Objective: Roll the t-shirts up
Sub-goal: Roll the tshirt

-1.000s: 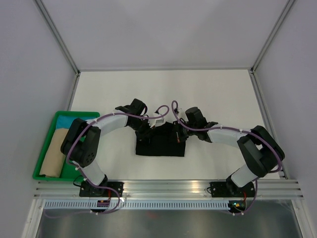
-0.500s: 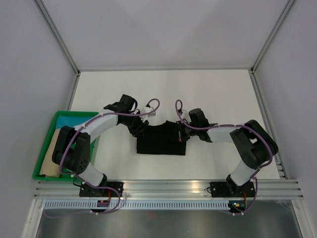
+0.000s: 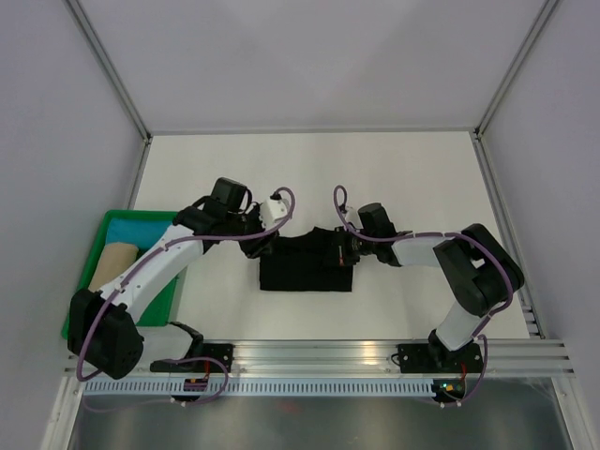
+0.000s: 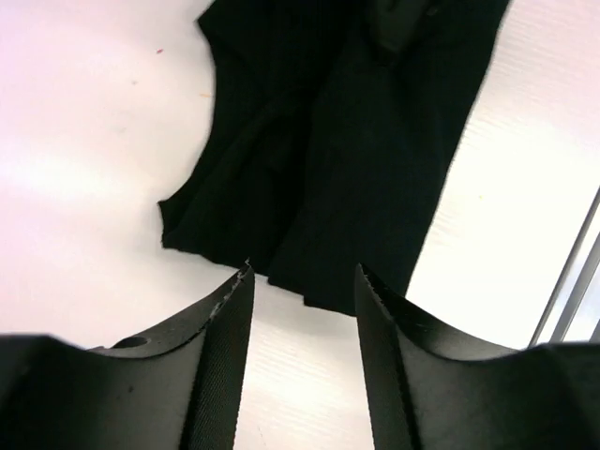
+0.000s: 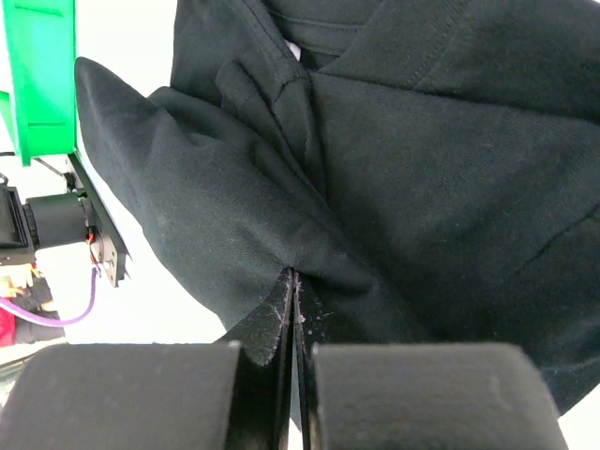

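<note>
The black t-shirt (image 3: 307, 265) lies folded mid-table, with bare white table (image 3: 422, 178) open on its far, left and right sides. My right pincer (image 5: 295, 277), arm stretched low leftward, pinches a fold at its far right edge. My left pincer (image 4: 303, 274) hangs parted off its far left corner.

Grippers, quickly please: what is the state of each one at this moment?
Left gripper: open, holding nothing.
Right gripper: closed on a fold of the black t-shirt.
</note>
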Motion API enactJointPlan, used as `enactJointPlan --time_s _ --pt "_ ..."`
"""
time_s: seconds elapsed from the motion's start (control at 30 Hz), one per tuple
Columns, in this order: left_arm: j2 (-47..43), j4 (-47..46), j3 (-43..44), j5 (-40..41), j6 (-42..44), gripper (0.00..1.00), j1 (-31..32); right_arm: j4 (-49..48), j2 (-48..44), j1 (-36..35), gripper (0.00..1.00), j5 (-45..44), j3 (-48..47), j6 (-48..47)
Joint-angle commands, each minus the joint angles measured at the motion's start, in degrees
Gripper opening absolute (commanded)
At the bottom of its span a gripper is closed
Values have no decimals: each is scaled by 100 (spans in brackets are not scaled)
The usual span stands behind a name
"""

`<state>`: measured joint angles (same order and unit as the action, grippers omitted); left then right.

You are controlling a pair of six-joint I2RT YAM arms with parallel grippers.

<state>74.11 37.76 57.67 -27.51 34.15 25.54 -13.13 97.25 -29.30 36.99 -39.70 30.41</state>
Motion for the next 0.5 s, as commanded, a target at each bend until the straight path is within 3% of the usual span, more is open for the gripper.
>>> enactJointPlan --time_s 0.0,0.13,0.47 --pt "25 197 -413 394 320 54 468 240 188 126 2 -368 -160 -106" --pt "-71 4 -871 992 540 60 1180 293 303 179 3 -289 -301 -158" --pt "928 -997 -1547 2134 716 68 1647 565 365 179 4 -263 -521 -457"
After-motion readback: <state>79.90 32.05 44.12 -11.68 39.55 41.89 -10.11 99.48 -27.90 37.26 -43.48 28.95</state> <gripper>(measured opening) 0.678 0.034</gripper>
